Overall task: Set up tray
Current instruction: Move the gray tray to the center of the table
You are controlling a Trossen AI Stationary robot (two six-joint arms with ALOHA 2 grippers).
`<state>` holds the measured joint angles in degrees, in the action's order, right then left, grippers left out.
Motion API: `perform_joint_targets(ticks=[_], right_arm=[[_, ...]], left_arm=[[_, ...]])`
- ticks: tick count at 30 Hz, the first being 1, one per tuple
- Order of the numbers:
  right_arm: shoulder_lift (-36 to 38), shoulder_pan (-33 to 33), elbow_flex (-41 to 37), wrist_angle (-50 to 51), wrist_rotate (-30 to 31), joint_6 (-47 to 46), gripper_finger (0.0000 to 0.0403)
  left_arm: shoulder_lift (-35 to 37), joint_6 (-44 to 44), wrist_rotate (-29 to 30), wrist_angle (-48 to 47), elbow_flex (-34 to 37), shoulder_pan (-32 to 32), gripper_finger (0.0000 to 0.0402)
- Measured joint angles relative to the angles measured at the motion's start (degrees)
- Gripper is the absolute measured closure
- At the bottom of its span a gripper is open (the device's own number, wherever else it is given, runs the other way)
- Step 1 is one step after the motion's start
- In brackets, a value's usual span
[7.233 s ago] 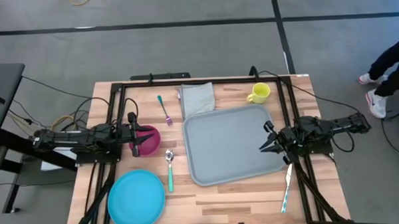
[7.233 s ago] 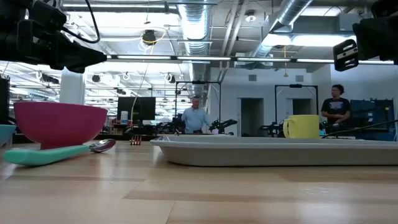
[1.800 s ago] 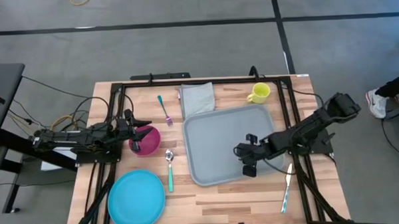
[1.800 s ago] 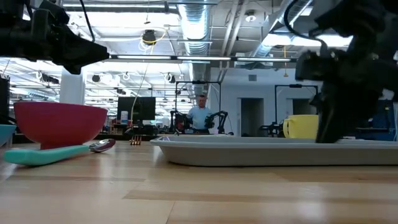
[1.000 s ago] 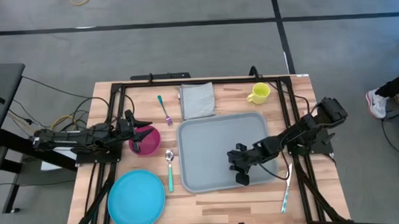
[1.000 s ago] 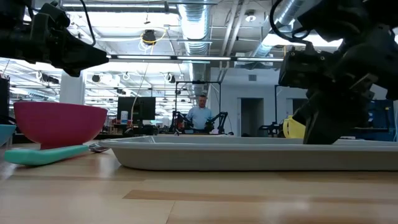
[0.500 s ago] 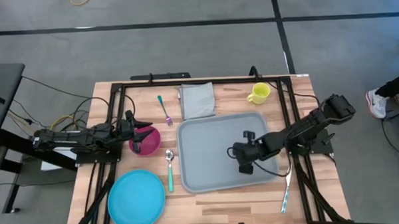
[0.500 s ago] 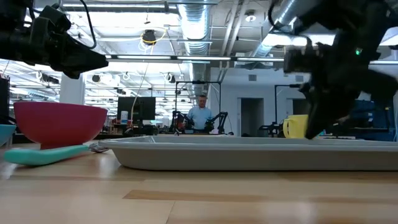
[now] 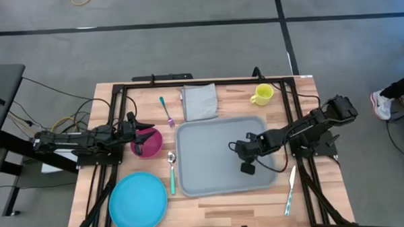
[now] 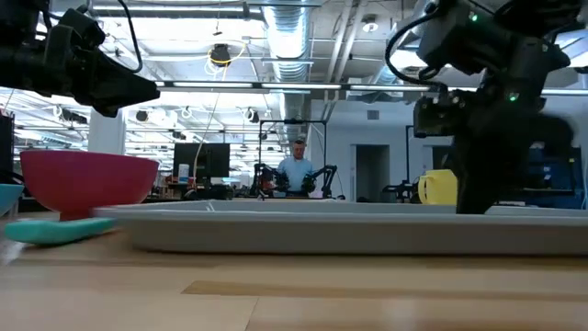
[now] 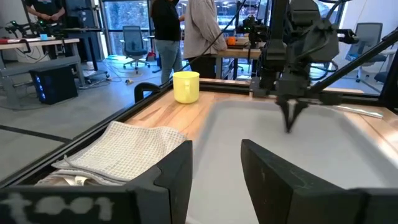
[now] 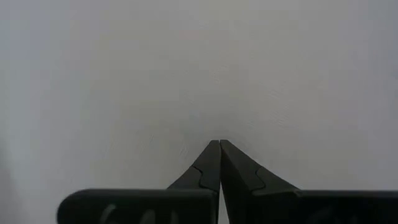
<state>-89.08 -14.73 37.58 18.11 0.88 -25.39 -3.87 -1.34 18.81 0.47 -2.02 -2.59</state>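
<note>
**Sliding the tray into place**

We are pressing our right gripper (image 9: 242,151), fingers pinched together and holding nothing, onto the tray (image 9: 210,160) at mid-table. We should be keeping steady downward pressure. Our left gripper (image 9: 136,129), partly open, is waiting over the pink bowl (image 9: 149,143).

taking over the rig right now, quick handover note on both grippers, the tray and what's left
Right gripper: shut, tips pressed down on the floor of the tray, holding nothing.
Left gripper: open, empty, waiting over the pink bowl.
Tray: flat on the table, centre, nothing on it.
Still off the tray: blue plate, bowl, spoon, fork, napkin, yellow mug, knife.
Left: probably load these onto the tray.
</note>
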Motion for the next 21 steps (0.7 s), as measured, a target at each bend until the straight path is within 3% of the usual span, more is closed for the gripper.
perform_joint_targets(ticks=[3,5,21], right_arm=[[-0.1,-0.4,-0.1,-2.7,-7.9,-2.3,0.0403],[-0.3,-1.1,-0.1,-3.8,-9.5,-3.4,0.0403],[-0.3,-9.0,-0.3,-8.5,-5.4,-1.1,0.0403]], left_arm=[[0.0,0.0,0.0,0.0,0.0,0.0,0.0274],[0.0,-0.1,0.0,-0.1,0.0,0.0,0.0274],[0.0,-1.4,0.0,-0.1,0.0,0.0,0.0274]])
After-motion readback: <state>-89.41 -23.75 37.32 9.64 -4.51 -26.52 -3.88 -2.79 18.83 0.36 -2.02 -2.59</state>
